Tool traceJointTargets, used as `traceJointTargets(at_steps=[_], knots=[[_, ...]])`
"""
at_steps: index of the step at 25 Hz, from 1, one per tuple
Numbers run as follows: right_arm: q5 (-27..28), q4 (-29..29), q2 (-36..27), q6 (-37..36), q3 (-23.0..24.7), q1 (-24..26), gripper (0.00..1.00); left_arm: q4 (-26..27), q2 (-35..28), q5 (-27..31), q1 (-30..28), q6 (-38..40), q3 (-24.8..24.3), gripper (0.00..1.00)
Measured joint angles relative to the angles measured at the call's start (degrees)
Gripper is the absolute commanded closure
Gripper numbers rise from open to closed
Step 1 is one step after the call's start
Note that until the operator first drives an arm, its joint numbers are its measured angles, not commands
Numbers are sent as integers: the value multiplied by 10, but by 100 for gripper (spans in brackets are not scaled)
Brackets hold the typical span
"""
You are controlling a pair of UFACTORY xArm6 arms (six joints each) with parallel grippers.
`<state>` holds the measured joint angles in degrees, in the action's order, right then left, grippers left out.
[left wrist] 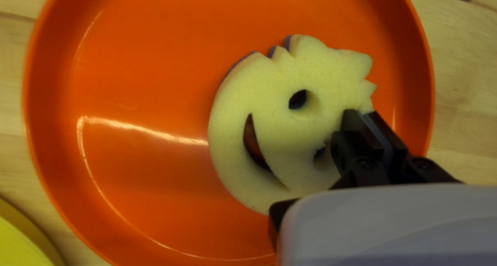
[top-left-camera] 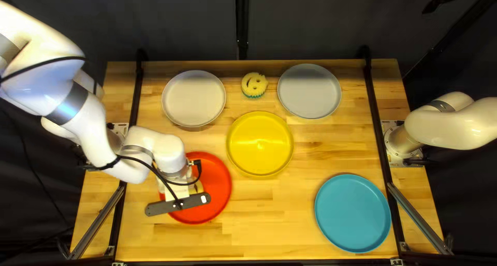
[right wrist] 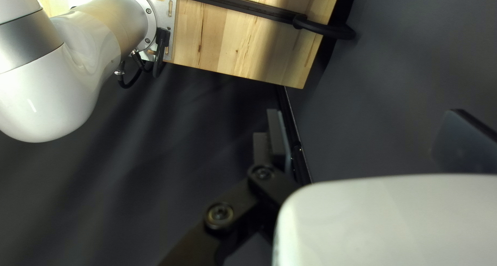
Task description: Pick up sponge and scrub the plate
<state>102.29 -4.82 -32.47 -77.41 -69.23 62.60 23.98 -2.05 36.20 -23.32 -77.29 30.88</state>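
Your left claw [left wrist: 365, 117] is nearly closed, pinching the edge of the yellow sponge [left wrist: 259, 90], which reaches out ahead of it over the red plate [left wrist: 129, 64]. Press evenly and make small overlapping circles, easing off near the rim so the plate won't skid or the sponge twist loose. Your right claw [right wrist: 365, 126], well apart, is wide open and empty; leave it there.
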Motion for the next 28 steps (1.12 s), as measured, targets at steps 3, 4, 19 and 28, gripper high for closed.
traceJointTargets(at_steps=[3,4,19,28], knots=[[0,0,0,0,0,0,0,-2,-18,4,21,-15,-13,100],[0,0,0,0,0,0,0,-5,-27,8,30,-18,-18,100],[0,0,0,0,0,0,0,-31,-106,50,141,-64,-51,100],[0,0,0,0,0,0,0,-29,-153,46,218,-74,-79,100]])
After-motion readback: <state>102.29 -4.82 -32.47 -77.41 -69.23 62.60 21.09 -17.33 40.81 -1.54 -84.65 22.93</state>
